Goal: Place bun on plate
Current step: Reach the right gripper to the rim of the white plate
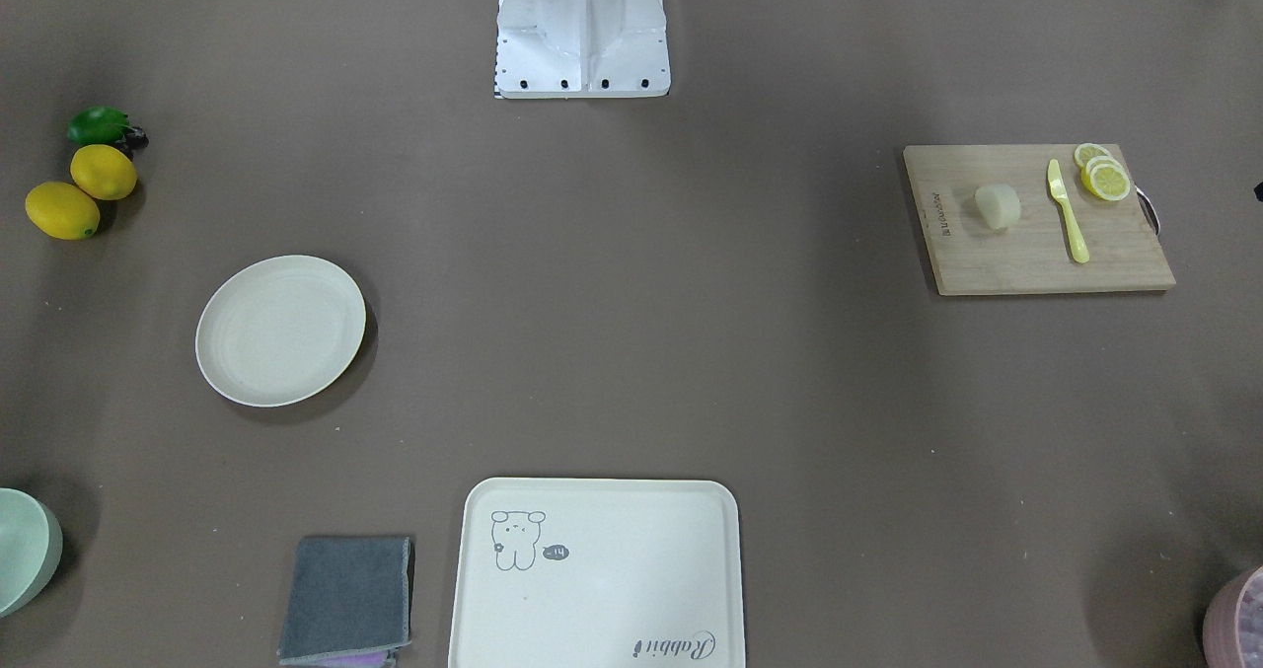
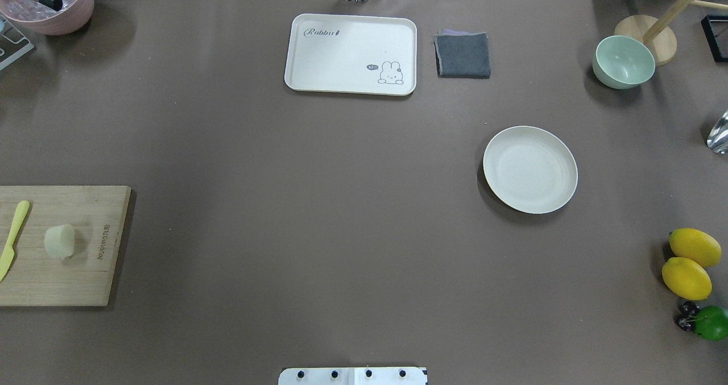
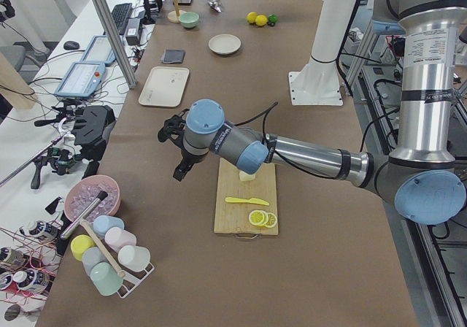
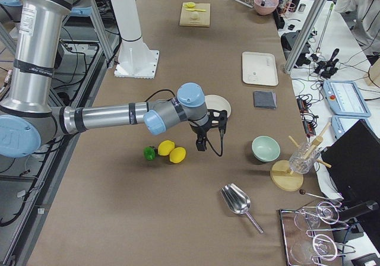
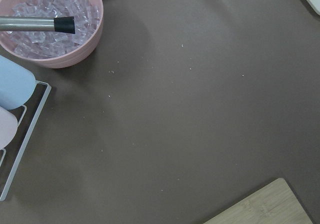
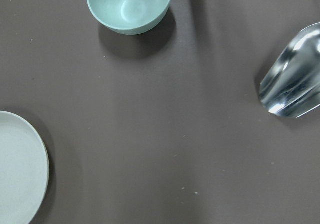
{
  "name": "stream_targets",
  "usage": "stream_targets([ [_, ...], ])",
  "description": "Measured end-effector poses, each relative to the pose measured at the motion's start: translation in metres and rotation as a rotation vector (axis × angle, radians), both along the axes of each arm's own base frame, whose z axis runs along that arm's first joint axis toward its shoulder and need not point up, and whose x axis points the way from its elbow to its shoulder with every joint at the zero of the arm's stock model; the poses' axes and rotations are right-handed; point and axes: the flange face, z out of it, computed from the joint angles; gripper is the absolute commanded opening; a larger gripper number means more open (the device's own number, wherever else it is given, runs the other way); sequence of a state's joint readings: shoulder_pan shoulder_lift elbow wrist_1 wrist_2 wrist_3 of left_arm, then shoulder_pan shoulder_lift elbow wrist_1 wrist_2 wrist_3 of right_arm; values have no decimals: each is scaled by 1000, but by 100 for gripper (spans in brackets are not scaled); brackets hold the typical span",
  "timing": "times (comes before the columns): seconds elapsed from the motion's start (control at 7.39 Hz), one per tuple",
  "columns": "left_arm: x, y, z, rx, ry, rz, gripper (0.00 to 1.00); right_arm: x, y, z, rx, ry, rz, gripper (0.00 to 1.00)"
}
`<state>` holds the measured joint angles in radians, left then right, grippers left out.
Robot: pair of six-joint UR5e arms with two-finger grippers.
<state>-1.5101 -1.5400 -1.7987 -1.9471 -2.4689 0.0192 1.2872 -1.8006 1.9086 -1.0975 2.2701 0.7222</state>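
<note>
The bun is a small pale lump standing on a wooden cutting board. Far across the table lies the round cream plate, with nothing on it. Only the exterior left view shows my left gripper; it hangs over bare table just beside the board, near the bun. My right gripper appears only in the exterior right view, hovering between the plate and the green bowl. Both grippers are open.
On the board also lie a yellow knife and lemon slices. A cream tray, grey cloth, green bowl, two lemons, a lime, a metal scoop and a pink ice bowl ring the table.
</note>
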Motion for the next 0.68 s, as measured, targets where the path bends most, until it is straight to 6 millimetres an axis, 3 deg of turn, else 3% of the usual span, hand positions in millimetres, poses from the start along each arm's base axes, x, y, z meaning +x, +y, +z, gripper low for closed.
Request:
stream_targets([
  [0.41,2,0,-2,6,2,5,98,-142,-22,14,-8,-71,124,90],
  [0.54,2,0,-3,7,2,5,98,-184,-31,5,-11,-108,157,88],
  [0.68,2,0,-3,7,2,5,98,-212,-34,-6,-14,-133,174,84],
])
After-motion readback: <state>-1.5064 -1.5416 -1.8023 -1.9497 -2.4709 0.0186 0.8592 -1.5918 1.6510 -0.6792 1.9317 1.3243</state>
